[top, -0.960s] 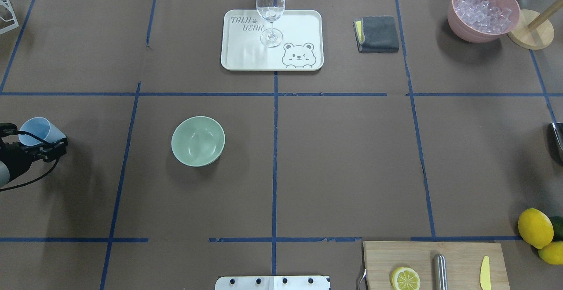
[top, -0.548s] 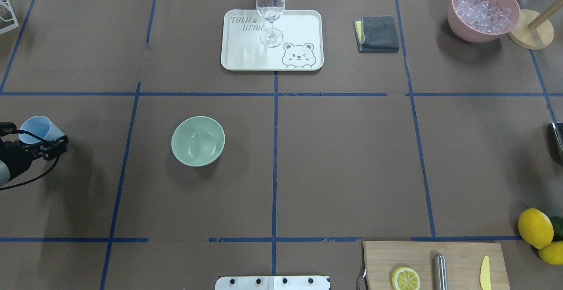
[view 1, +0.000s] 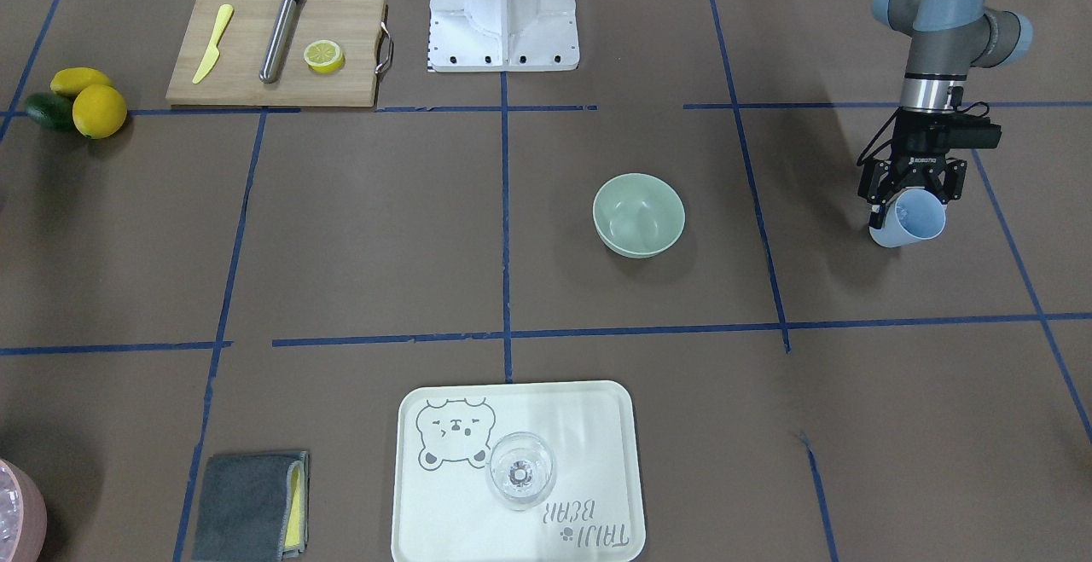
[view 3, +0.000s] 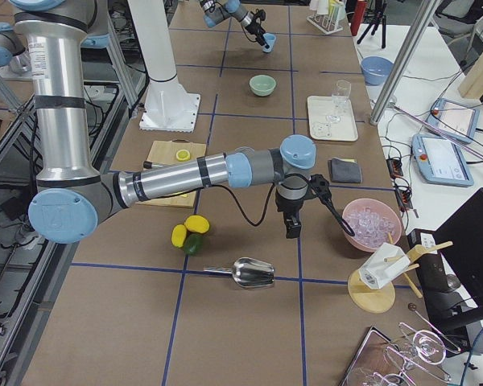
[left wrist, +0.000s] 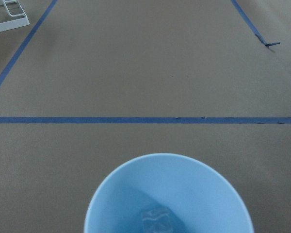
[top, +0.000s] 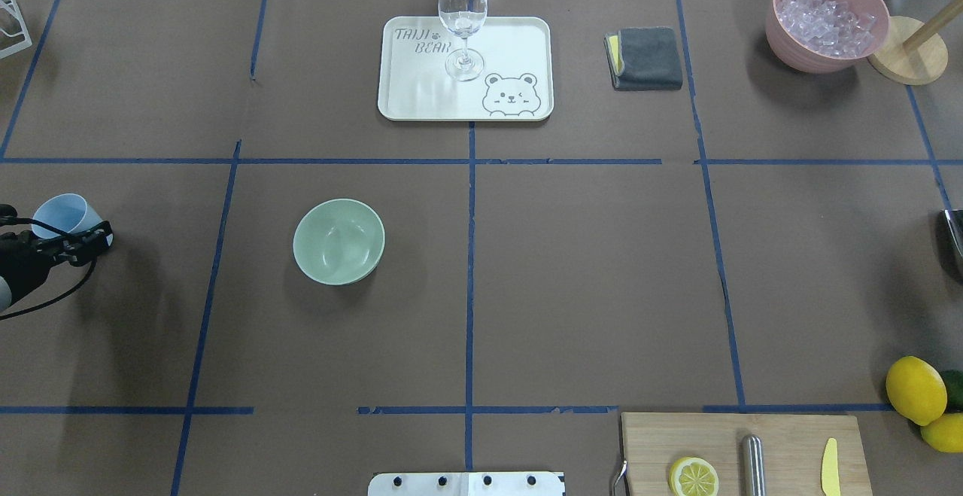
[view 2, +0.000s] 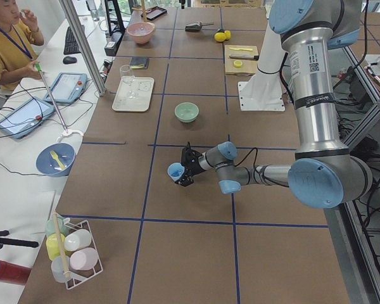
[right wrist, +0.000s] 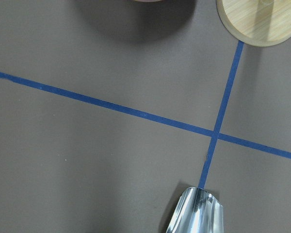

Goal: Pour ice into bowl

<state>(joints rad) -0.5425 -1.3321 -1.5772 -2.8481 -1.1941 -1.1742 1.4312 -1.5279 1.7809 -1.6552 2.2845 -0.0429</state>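
Note:
My left gripper [top: 75, 240] is open around a light blue cup [top: 66, 217] at the far left of the table, held just above the surface, well left of the bowl. In the left wrist view the cup [left wrist: 169, 194] shows one clear ice cube [left wrist: 156, 221] at its bottom. The sage-green bowl [top: 338, 241] stands empty left of centre; it also shows in the front-facing view [view 1: 638, 214]. My right gripper [view 3: 293, 217] shows only in the exterior right view, pointing down beside the pink bowl; I cannot tell if it is open or shut.
A pink bowl [top: 826, 18] full of ice stands at the far right, with a wooden stand [top: 906, 50] beside it. A tray [top: 519, 44] with a wine glass [top: 462, 18], a grey cloth [top: 645, 58], a metal scoop [right wrist: 196, 213], a cutting board [top: 745, 451] and lemons [top: 915, 389] are around.
My left gripper with the blue cup has shifted slightly forward, and the cup now stands a little more upright. Nothing else has moved.

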